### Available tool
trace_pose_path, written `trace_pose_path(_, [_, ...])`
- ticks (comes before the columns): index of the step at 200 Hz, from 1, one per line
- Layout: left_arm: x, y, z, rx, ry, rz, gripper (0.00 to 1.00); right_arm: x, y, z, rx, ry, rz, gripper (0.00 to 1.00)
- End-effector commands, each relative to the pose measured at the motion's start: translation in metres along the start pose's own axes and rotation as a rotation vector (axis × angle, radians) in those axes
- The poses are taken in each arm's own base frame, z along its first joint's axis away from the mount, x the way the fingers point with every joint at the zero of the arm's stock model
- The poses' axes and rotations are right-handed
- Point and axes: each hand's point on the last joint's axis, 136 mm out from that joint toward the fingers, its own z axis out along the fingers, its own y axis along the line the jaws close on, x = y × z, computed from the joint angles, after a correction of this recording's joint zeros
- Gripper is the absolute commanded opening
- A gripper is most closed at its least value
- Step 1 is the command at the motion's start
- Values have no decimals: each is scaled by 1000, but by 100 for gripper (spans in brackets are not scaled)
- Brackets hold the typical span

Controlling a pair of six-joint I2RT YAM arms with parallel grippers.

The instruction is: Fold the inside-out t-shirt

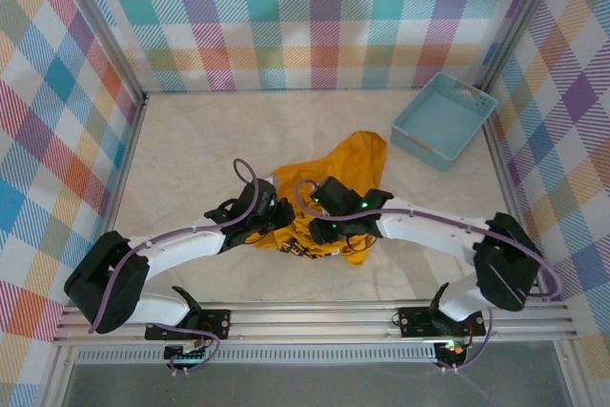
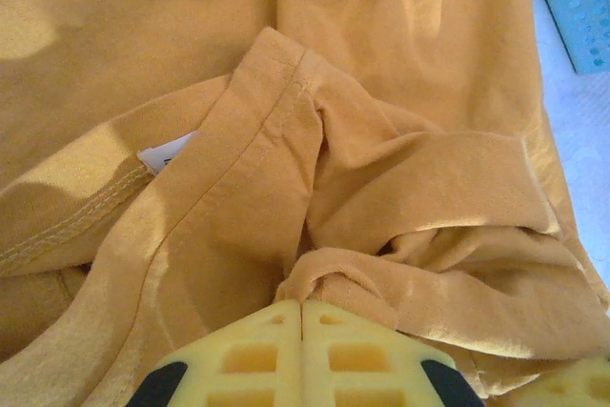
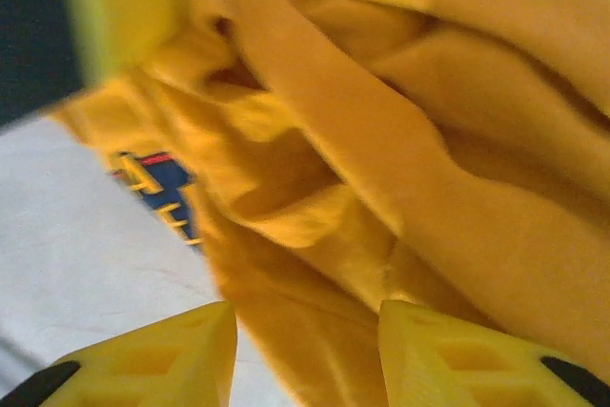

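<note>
Overhead, the inside-out t-shirt (image 1: 335, 171) lies crumpled mid-table with both arms reaching into it, almost touching the light blue basket (image 1: 443, 119) at the far right. The left wrist view adds close detail: a ribbed collar band, a white tag (image 2: 170, 152) tucked under it, and stitched hems. It also shows the left gripper (image 2: 302, 316) clenched, pads flush together, with a rolled fold of cloth touching the tips (can't tell if any cloth is pinched). The right wrist view catches dark blue lettering (image 3: 157, 183) on a lower layer beside bare tabletop. It also shows the right gripper (image 3: 305, 355) released, its fingers apart, with loose cloth lying in the gap.

The table (image 1: 191, 150) is pale, smooth and marble-look. The walls (image 1: 315, 16) are pastel plaid, with metal posts at the corners.

The shirt is soft mustard-orange cotton, deeply creased. The basket is rectangular plastic with perforated sides. The finger pads are yellow with gridded recesses.
</note>
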Motion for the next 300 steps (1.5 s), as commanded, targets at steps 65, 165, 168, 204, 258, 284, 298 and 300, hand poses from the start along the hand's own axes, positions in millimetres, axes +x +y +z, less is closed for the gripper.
trace_pose_path(65, [-7, -21, -8, 71, -30, 24, 0, -15, -47, 25, 321, 58, 8, 42])
trace_pose_path(165, [-23, -31, -24, 82, -89, -15, 0, -15, -18, -21, 86, -127, -90, 0])
trace_pose_path(168, [-23, -32, -24, 82, -91, -16, 0, -13, -16, -24, 74, -135, -100, 0])
trace_pose_path(204, [-28, -30, -23, 54, -95, -34, 0, 21, 1, -44, -57, -217, -173, 0])
trace_pose_path(258, [-5, -12, -18, 29, -39, -24, 0, 86, -10, -13, -86, -56, -54, 3])
trace_pose_path(284, [14, -9, -18, 34, 2, 17, 0, 81, -8, -21, -78, -52, -59, 18])
trace_pose_path(298, [27, -8, -18, 32, 28, 49, 0, 69, -4, -34, -88, -93, -76, 27])
trace_pose_path(300, [30, -8, -18, 34, 33, 55, 0, 68, -4, -36, -88, -97, -78, 28])
